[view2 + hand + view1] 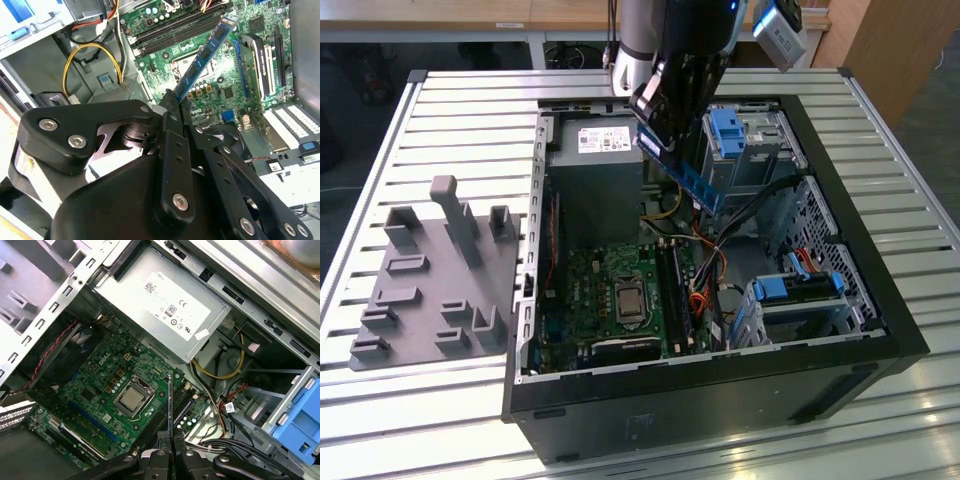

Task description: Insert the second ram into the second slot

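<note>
My gripper [658, 128] hangs over the open computer case [880, 300], shut on the second ram [685, 177], a long thin blue stick slanting down toward the exterior view's right. In the second wrist view the ram [204, 55] juts out from the fingertips [169, 102] above the motherboard. It appears edge-on [170, 402] in the first wrist view, above the dark memory slots [176, 411] beside the processor socket [131, 399]. The stick is clear of the slots [677, 295], well above the board. I cannot tell which slot is the second one.
A grey power supply [597, 170] stands close beside the gripper. Blue drive-bay latches [728, 140] and loose cables [705, 290] crowd the case's side toward the exterior view's right. A grey fixture plate [430, 275] lies on the slatted table at the exterior view's left.
</note>
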You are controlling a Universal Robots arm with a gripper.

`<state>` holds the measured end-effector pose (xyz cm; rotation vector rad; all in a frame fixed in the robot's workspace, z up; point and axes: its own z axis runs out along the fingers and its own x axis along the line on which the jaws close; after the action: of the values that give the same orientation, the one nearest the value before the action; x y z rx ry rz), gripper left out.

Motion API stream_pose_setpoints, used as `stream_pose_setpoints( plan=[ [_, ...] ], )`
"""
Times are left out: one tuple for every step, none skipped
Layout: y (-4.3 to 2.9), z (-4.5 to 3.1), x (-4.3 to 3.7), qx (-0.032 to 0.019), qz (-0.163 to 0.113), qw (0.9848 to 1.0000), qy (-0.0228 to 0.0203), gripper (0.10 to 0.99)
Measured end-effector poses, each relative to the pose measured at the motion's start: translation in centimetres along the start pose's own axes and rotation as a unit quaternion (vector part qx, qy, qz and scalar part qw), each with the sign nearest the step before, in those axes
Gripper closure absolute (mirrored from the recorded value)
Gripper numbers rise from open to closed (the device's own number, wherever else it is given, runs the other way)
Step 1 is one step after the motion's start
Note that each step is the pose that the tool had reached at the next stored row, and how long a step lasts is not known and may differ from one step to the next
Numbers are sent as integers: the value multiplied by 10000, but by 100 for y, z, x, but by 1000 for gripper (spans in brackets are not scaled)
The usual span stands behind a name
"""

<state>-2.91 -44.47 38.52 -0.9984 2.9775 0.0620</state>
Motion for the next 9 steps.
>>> stream_pose_setpoints(
  plan=[
    [0, 0, 0, 0, 27, 10000, -1, 949],
    [0, 0, 0, 1, 55, 10000, -2, 949],
    [0, 0, 0, 1, 81, 10000, -3, 949],
    [0, 0, 0, 1, 108, 9999, -4, 949],
    [0, 0, 0, 2, 136, 9999, -5, 949],
    [0, 0, 0, 2, 162, 9999, -6, 949],
    [0, 0, 0, 2, 183, 9998, -7, 949],
    [0, 0, 0, 3, 201, 9998, -8, 949],
    [0, 0, 0, 3, 221, 9998, -9, 949]
  ],
)
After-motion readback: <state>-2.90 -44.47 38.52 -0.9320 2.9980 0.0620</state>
